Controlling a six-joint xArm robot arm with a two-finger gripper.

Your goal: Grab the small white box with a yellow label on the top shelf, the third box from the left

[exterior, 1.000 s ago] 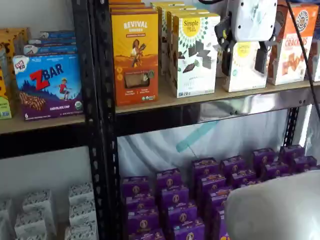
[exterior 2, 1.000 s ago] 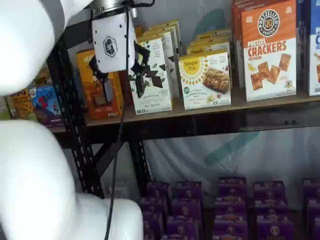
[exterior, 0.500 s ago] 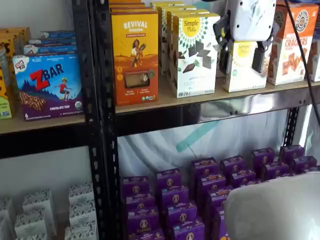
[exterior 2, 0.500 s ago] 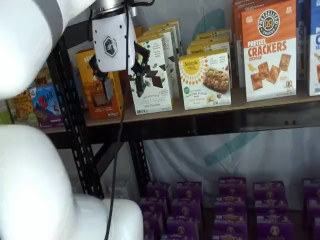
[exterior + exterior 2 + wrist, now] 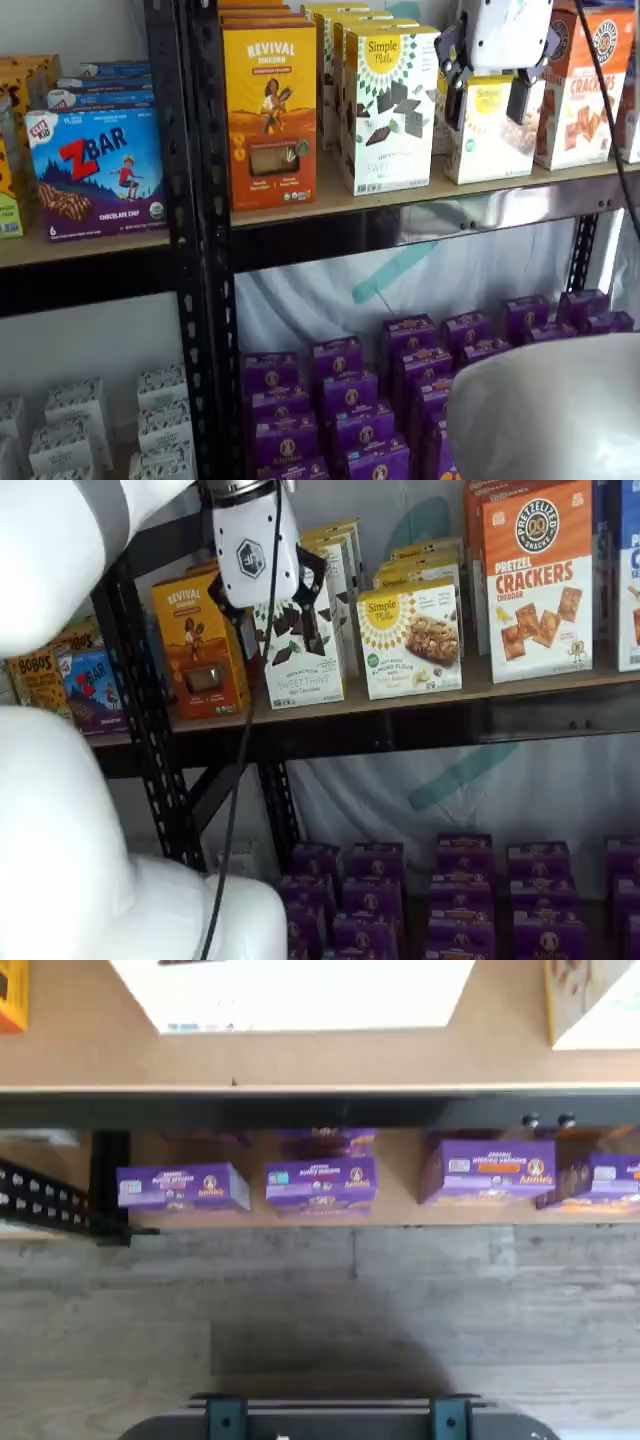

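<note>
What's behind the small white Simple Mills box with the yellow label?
More Simple Mills boxes stand in a row behind the front box, their yellow tops showing. How many, I cannot tell; the front ones cover the rest. The open claw hangs before it.

Claw (image 5: 487, 100) higher now, shifted right before the white box (image 5: 488, 135).

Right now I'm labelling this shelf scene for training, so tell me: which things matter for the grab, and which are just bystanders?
Belongs to the job:
small white box with yellow label
end effector, fingers apart, holding nothing
top shelf board

Just there:
orange Revival box
Sweet Thins box
Pretzel Crackers box
ZBar box
purple boxes below
</note>
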